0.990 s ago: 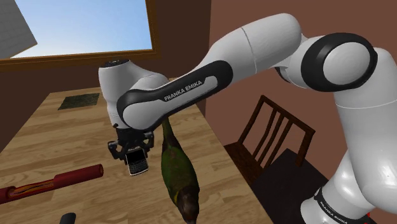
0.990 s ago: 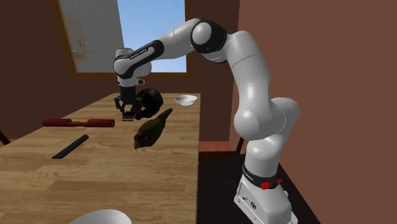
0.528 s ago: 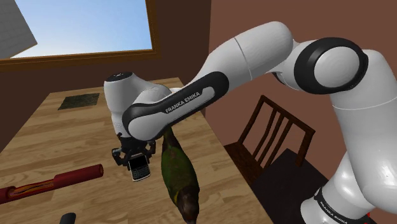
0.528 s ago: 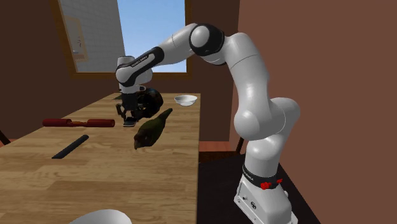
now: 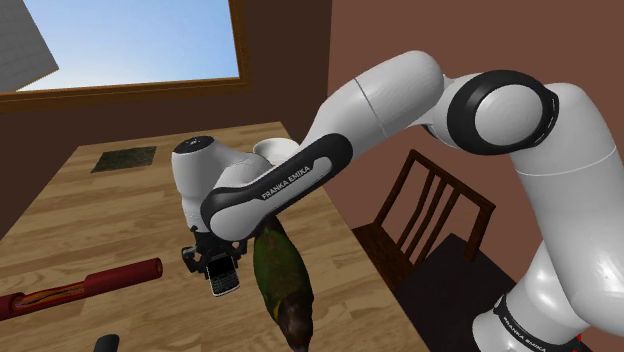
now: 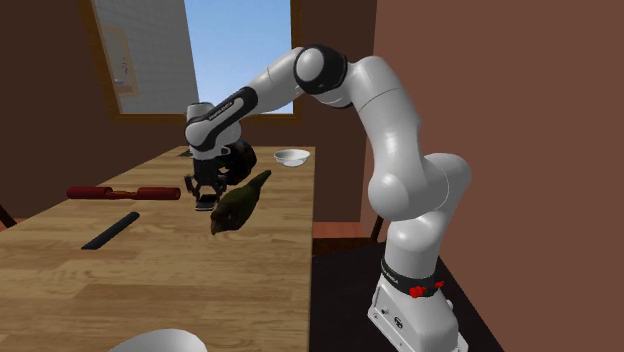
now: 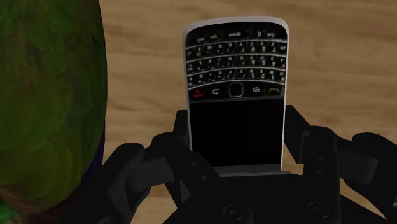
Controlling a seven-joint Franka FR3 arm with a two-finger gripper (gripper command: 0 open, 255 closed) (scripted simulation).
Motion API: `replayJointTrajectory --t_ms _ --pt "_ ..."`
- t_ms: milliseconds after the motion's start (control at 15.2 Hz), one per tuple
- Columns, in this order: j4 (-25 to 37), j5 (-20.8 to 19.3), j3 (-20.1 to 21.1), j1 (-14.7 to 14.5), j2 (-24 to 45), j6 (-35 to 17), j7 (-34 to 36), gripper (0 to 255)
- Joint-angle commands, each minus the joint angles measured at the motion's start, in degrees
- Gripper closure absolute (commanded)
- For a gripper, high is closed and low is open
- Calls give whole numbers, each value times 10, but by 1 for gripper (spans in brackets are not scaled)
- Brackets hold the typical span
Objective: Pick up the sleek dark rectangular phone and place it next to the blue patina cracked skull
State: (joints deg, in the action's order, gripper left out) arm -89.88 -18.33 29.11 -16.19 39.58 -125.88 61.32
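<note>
My gripper (image 5: 220,272) is shut on a dark rectangular phone (image 5: 224,279) with a small keyboard and a silver rim. It hangs just above the wooden table (image 5: 90,215), close beside a green bird figure. In the wrist view the phone (image 7: 235,95) sticks out beyond the gripper (image 7: 236,145), clasped at its lower half, with bare wood behind it. In the second exterior view the gripper (image 6: 205,193) holds the phone (image 6: 206,203) just in front of the dark rounded skull (image 6: 241,160), which the arm partly hides.
A green bird figure (image 5: 282,278) lies at the phone's side (image 6: 238,205). A long red and dark tool (image 6: 122,192), a flat black strip (image 6: 110,230) and a white bowl (image 6: 292,156) lie on the table. A dark chair (image 5: 432,208) stands beside the table edge.
The gripper, still holding the phone, has moved towards the shoulder view's lower right, lower over the table and closer to the green bird figure.
</note>
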Motion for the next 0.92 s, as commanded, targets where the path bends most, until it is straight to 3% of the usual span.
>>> replayJointTrajectory --t_ms 0,462,528,858 --pt "0 -3 -2 -2 6 -6 1 255" --pt "1 -3 -2 -2 6 -6 1 255" --pt "1 -3 -2 -2 6 -6 1 0" --pt "1 -3 -2 -2 6 -6 1 0"
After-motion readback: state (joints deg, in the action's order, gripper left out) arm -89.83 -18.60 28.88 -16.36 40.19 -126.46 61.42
